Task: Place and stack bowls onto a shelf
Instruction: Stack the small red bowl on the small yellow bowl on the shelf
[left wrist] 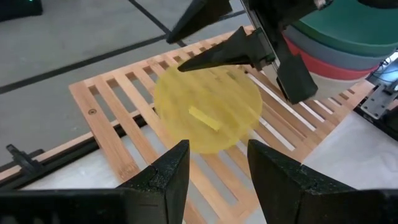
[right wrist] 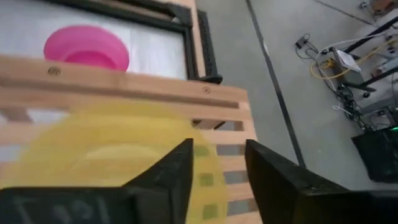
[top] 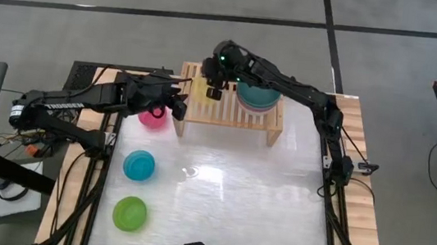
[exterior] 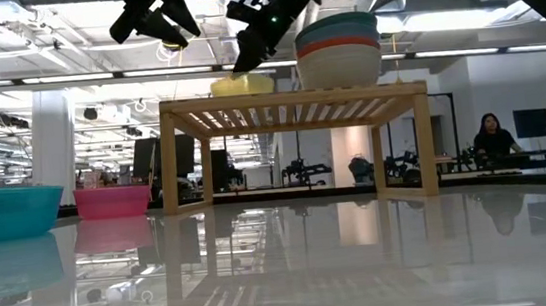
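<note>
Bowls sat along the tabletop's (top: 216, 213) left side: lime green bowl (top: 130, 213) nearest the front, cyan bowl (top: 138, 165) behind it, pink bowl (top: 154, 115) by the shelf's (top: 228, 114) left leg. Left end effector (top: 178, 104) hovered beside that leg, fingers apart and empty. On the slatted top, the yellow bowl (left wrist: 208, 117) lay at the left end, directly beneath the right end effector (top: 214, 83), whose fingers were spread with nothing gripped. To its right stood the stack of larger bowls (exterior: 338, 48). Slats between them were bare; the tabletop's middle and right lay open.
</note>
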Tool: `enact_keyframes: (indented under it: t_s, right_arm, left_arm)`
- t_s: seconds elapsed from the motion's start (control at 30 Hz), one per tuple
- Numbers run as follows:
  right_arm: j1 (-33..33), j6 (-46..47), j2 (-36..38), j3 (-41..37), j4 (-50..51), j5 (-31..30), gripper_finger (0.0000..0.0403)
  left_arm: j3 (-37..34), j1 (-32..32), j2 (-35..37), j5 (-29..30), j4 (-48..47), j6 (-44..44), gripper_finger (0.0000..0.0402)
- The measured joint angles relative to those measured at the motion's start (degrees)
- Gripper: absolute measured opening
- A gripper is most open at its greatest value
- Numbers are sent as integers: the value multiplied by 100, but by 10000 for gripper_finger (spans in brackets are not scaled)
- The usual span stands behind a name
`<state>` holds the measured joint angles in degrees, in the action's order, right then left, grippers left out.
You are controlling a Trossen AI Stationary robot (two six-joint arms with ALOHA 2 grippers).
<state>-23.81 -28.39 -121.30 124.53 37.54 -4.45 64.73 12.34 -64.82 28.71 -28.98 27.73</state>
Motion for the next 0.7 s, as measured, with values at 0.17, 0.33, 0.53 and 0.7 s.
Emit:
enact_keyframes:
  t_s: [0.17,0.33,0.53,0.7]
  right_arm:
    - [-71,439,54,10,-388,-2,216]
    - [-150,969,134,495,-345,-48,223]
    - [-146,1616,371,929,-218,-61,221]
    - [-144,2110,755,928,379,-2,221]
  left_arm:
    - [4,2,144,24,-128,-31,146]
    - [9,281,369,105,-824,69,146]
    - [-20,1110,307,-159,-1975,326,146]
    - [-409,2049,251,-630,-1980,356,146]
